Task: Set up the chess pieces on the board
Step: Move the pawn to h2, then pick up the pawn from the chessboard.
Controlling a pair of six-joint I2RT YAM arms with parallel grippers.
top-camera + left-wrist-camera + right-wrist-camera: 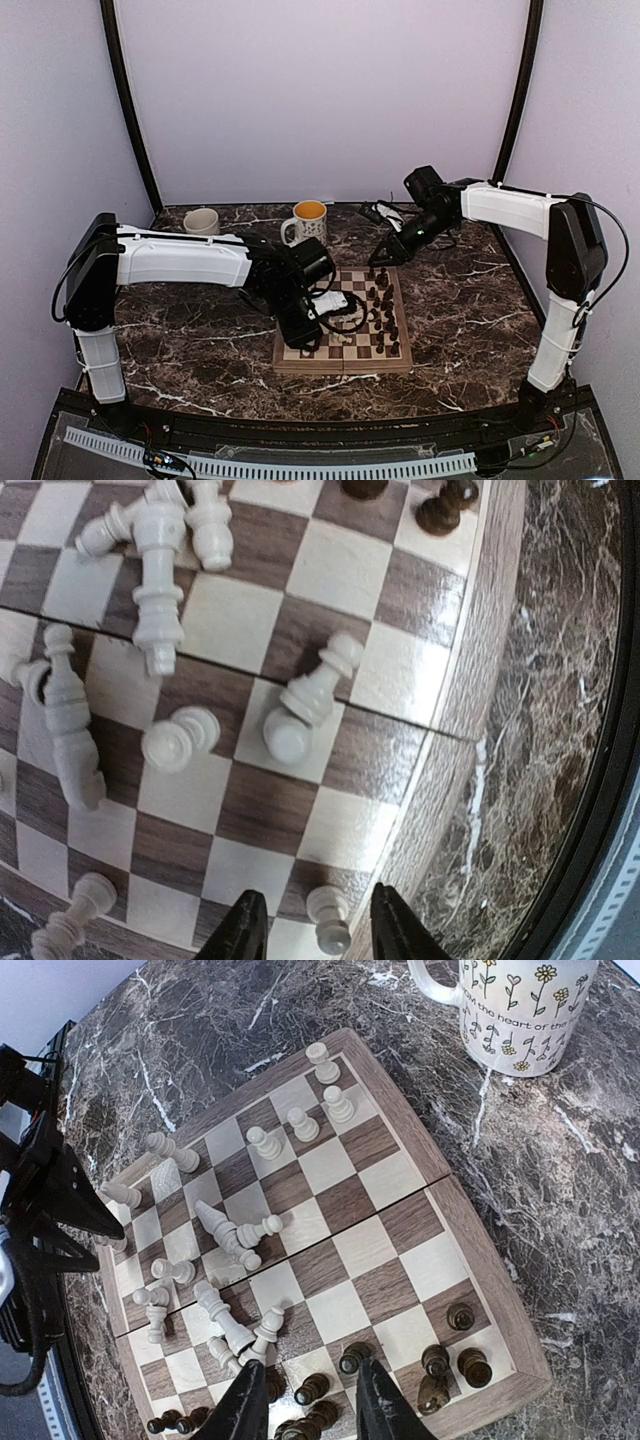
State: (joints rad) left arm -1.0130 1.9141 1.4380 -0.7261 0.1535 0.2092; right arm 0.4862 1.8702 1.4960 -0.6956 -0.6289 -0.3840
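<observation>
Where the marbled table [200,350] meets the arm bases, the board [340,364] lies centred. The left gripper [318,905] hangs parted astride a white pawn [328,920] at the board's edge, and cream pieces [225,1230] lie toppled nearby. The right gripper [311,1368], also parted, hovers over dark pieces [440,1360]. A flowered mug [308,222] and a plain mug [201,221] stand beyond.

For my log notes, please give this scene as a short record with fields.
board: on the marble table
white pieces: mostly on its left half, many toppled
dark pieces: along its right side
left gripper: open, a white pawn between its fingers
right gripper: open, above the dark pieces
mugs: floral mug and plain mug, behind the board
</observation>
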